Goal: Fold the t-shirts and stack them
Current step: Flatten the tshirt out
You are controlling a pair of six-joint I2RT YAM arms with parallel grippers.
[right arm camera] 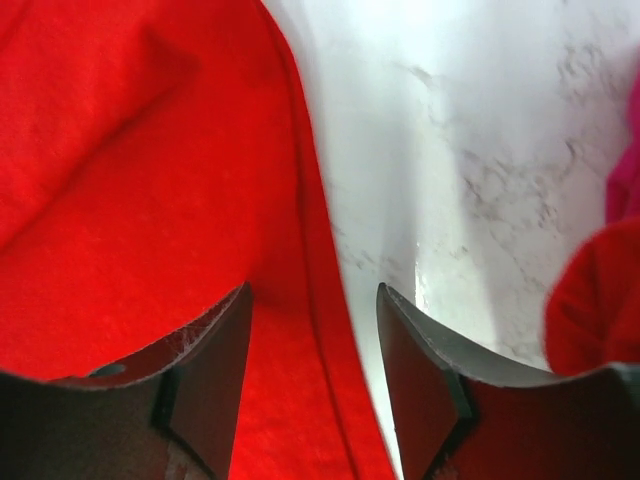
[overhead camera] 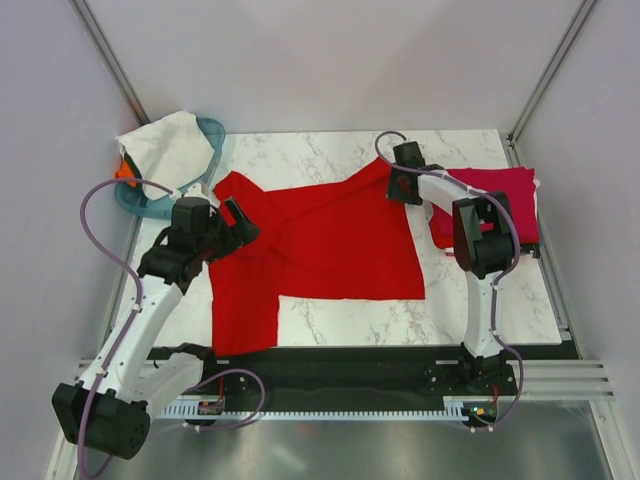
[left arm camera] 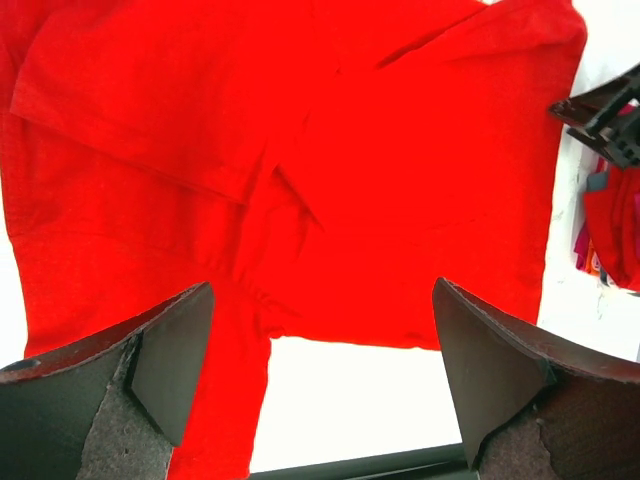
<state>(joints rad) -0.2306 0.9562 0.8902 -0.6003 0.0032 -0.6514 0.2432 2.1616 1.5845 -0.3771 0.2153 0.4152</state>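
Jaws apart on left gripper (overhead camera: 238, 222) and right gripper (overhead camera: 400, 186), over the bright red t-shirt (overhead camera: 330, 245) lying half-folded mid-table, could pinch one layer only and drag the fold crooked.

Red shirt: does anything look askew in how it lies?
Yes. The red t-shirt lies in a lopsided L: a narrow strip trails toward the near edge on the left, and bunched creases sit by the left gripper.
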